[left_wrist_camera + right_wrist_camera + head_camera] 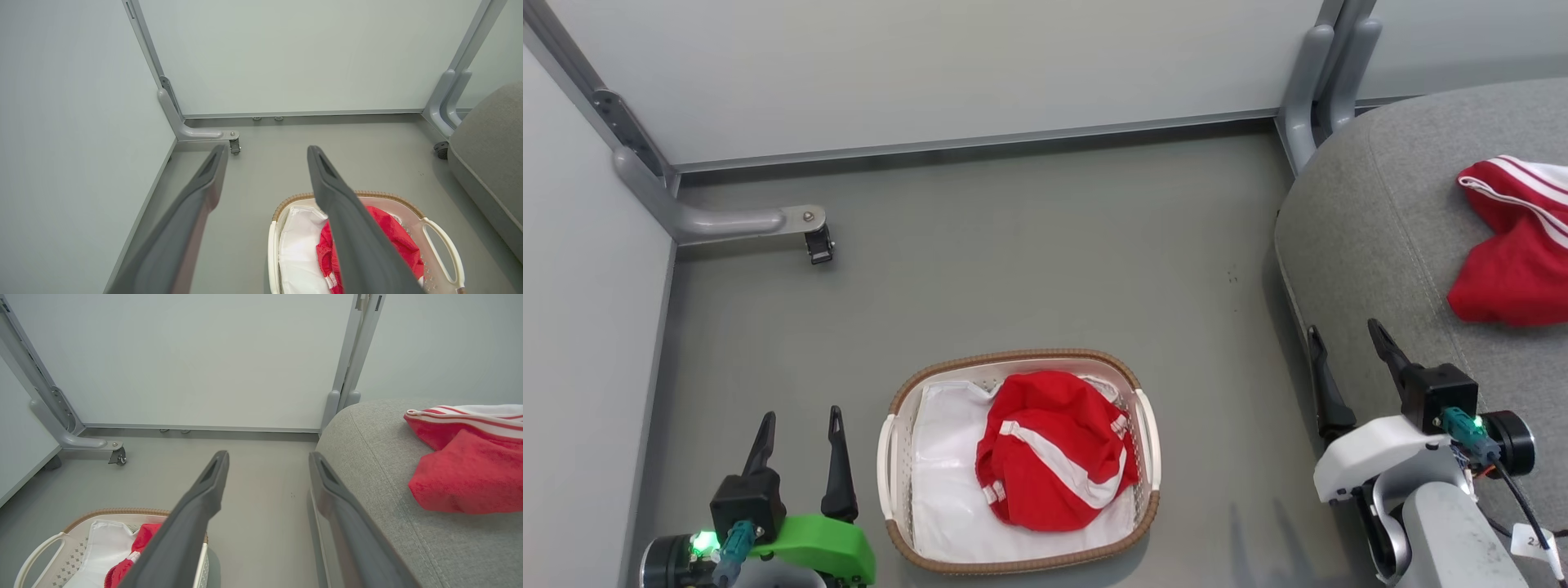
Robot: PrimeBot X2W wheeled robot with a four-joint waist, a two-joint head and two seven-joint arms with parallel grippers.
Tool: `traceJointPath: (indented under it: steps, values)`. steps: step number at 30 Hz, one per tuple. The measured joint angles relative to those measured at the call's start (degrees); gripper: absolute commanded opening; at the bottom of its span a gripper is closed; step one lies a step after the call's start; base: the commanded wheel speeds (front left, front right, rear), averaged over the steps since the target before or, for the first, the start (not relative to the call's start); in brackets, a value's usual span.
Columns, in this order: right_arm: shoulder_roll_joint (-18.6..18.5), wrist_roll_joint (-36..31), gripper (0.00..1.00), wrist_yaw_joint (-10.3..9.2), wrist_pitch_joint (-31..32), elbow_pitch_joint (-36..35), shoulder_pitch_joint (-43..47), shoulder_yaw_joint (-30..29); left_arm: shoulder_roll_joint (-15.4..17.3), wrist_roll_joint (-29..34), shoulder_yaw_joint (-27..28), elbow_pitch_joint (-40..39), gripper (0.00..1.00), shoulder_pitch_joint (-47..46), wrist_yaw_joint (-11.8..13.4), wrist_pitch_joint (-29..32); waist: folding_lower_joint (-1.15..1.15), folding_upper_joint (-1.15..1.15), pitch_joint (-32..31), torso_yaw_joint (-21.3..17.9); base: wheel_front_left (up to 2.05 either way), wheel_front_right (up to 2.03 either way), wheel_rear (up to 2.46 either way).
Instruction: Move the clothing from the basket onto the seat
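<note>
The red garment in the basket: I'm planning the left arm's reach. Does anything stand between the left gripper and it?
Only the basket wall stands between the open left gripper and the clothing, which lies uncovered on the white liner.

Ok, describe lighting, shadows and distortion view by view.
Head view: soft even light, no glare, faint shadows on the grey floor beside the right claw. Left wrist view: wide-angle makes the left claw loom large. Right wrist view: same stretching, the grey metal post slants.
</note>
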Motion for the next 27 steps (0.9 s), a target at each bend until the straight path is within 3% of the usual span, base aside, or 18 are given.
traceJointPath:
  steps: [14, 27]
  values:
    - [0.0, 0.7, 1.00, 0.00, 0.0, -0.1, 1.3, 1.0, 0.0, -2.1, -1.5, -1.5, 1.00, 1.1, -0.6, 0.0, 0.00, 0.00, 0.1, -0.3, 0.00, 0.00, 0.00]
    - [-0.1, 0.7, 1.00, 0.00, 0.0, -3.6, -5.7, 3.3, -0.1, -7.3, -9.6, 11.2, 1.00, -8.8, -5.0, 0.0, 0.00, 0.00, 9.2, -1.4, 0.00, 0.00, 0.00]
